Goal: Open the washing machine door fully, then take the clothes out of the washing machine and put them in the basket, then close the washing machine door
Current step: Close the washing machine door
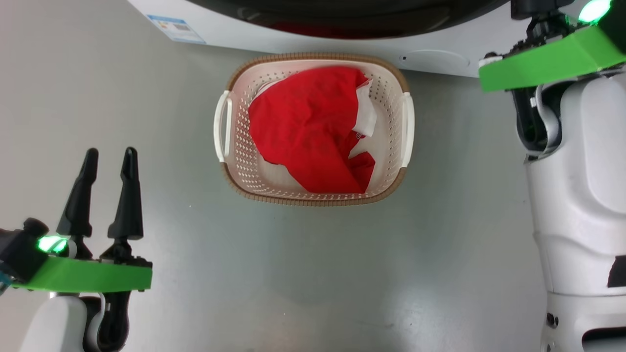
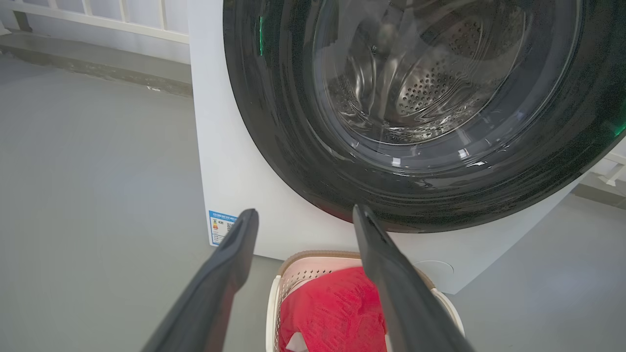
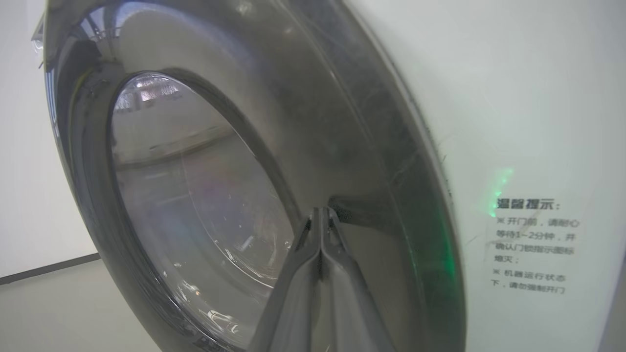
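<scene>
- Floor [image 1: 313,274]: smooth grey, faintly glossy; white railing [image 2: 98,14] along the far wall.
- Washing machine [image 2: 234,161]: white box standing on the floor; blue label [image 2: 221,226] at its lower front corner, round white flap [image 1: 433,59] near the other.
- Washing machine door [image 2: 293,122]: glossy black rim, glass bowl, lying close against the front; drum visible through it.
- Notice sticker [image 3: 533,247]: on the white front beside the door rim.
- Basket [image 1: 313,198]: on the floor just before the machine, below the door.
- Clothes [image 1: 303,127]: red with white trim, heaped inside the basket.
- Left gripper [image 1: 110,152]: fingers spread, empty, above the floor, well apart from the basket.
- Right gripper [image 3: 320,211]: fingers pressed together, tips at a dark recess in the door rim.
</scene>
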Available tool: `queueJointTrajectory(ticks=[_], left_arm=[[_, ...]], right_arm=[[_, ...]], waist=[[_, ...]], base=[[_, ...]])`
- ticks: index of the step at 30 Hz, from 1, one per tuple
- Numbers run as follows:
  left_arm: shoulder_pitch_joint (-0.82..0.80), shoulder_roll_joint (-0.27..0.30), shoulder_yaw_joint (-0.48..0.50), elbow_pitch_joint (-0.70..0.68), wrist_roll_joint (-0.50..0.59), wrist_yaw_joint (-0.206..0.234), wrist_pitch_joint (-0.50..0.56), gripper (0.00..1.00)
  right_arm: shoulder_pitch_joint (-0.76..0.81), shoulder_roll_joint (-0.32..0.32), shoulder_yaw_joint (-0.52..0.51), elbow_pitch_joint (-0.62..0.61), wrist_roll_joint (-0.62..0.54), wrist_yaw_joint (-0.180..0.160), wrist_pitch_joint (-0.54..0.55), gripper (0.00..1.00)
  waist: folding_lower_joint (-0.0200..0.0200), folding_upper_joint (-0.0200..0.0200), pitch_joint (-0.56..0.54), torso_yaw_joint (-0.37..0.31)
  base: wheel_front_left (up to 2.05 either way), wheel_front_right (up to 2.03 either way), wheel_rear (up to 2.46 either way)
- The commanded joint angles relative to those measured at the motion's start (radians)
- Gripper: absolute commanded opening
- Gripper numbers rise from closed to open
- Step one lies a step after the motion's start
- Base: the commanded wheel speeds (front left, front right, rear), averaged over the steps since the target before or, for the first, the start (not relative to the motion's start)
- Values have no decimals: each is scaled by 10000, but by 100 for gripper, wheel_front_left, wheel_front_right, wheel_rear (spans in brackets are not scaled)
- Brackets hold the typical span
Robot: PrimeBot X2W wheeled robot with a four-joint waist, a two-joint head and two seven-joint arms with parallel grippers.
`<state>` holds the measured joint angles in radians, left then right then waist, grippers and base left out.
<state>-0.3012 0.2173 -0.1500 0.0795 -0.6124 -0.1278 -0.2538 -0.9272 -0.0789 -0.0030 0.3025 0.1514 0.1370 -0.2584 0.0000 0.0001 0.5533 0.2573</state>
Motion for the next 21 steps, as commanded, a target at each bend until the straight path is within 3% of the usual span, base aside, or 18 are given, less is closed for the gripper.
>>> queueJointTrajectory(ticks=[1, 4, 6, 8, 10, 12, 13, 21], left_arm=[[-51, 381, 372, -124, -61, -29, -80, 100], [36, 416, 372, -35, -58, -29, -80, 100], [100, 450, 386, 25, -45, -29, -80, 100], [174, 485, 421, 88, -33, -29, -80, 100], [258, 523, 455, 157, -23, -29, -80, 100], [372, 549, 495, 226, -7, -29, -80, 100], [441, 554, 507, 256, 9, -29, -80, 100], [930, 576, 491, 645, 53, -29, -80, 100]], right_arm=[[243, 244, 257, -271, 23, -63, -34, 0], [709, 257, 530, -227, 242, -63, -34, 9], [1028, 262, 644, -208, 336, -63, -34, 27], [1332, 266, 711, -197, 412, -63, -34, 37], [1627, 269, 755, -214, 498, -63, -34, 56], [1934, 271, 837, -197, 549, -63, -34, 94], [2088, 272, 873, -191, 570, -63, -34, 100], [3362, 174, 1188, 3, 790, -63, -34, 100]], waist=[[0, -1, -123, -87], [0, -1, -313, -211], [0, -1, -467, -308], [0, -1, -627, -412], [0, -1, -796, -508], [0, -1, -981, -602], [0, -1, -1076, -650], [0, -1, -1878, -969]], base=[[0, 0, 0], [0, 0, 0], [0, 0, 0], [0, 0, 0], [0, 0, 0], [0, 0, 0], [0, 0, 0], [0, 0, 0]])
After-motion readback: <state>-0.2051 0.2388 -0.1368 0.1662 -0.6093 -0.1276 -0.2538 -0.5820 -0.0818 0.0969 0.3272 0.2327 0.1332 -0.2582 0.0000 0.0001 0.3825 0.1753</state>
